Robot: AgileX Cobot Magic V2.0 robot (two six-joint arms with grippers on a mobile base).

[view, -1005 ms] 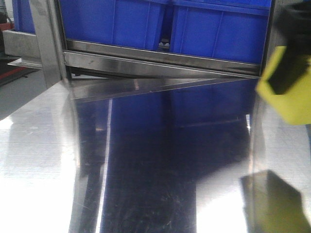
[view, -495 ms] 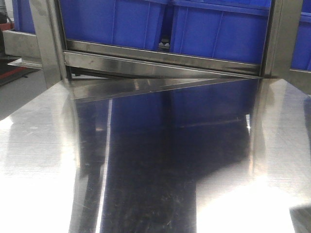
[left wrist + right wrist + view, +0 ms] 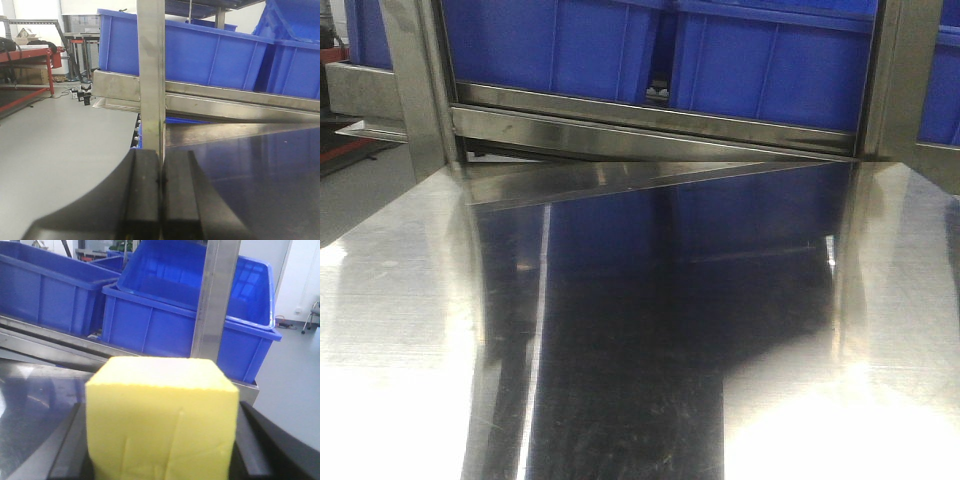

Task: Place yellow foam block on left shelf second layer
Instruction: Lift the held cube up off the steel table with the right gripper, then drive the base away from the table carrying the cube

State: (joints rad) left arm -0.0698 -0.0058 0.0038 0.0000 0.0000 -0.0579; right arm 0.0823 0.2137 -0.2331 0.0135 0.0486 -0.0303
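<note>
Clamping the yellow foam block (image 3: 160,415) between the dark fingers (image 3: 260,440) of the right gripper (image 3: 161,450), squeezing it from both sides and holding it out in front of the shelf rather than on any layer. Facing a steel upright (image 3: 216,300) and a tilted blue bin (image 3: 165,325) just beyond the block, with a second blue bin (image 3: 45,290) sitting further left. Keeping the left gripper (image 3: 161,200) nearly closed, a narrow gap between the pads, gripping nothing. Pointing straight at a steel post (image 3: 151,75), with a long blue bin (image 3: 200,55) resting above the shelf rail (image 3: 240,97) behind it and a red rack (image 3: 30,55) standing well off across the grey floor (image 3: 60,150). Showing, in the front view, the mirror-bright tabletop (image 3: 400,330) reflecting the blue bins (image 3: 540,45) lined up above it.
</note>
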